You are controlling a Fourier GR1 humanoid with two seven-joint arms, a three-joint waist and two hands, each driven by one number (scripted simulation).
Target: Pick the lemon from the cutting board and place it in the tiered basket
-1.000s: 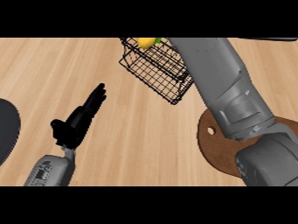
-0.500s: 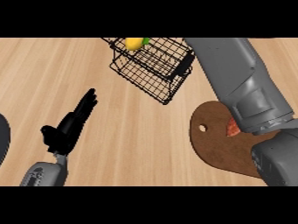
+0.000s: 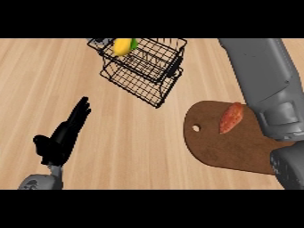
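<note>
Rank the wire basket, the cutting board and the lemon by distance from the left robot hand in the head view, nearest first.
Measured from the left robot hand, open at lower left:
1. Wire basket, up and to its right; the lower corner comes nearest.
2. Lemon, in the basket's top tier, farther.
3. Cutting board, off to the right, farthest.

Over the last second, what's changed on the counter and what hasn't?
The view has swung: the tiered basket, cutting board and left hand all show further left. More of the board shows, with a reddish item on it. The lemon stays in the basket; the left hand stays open. The right hand is out of view.
</note>
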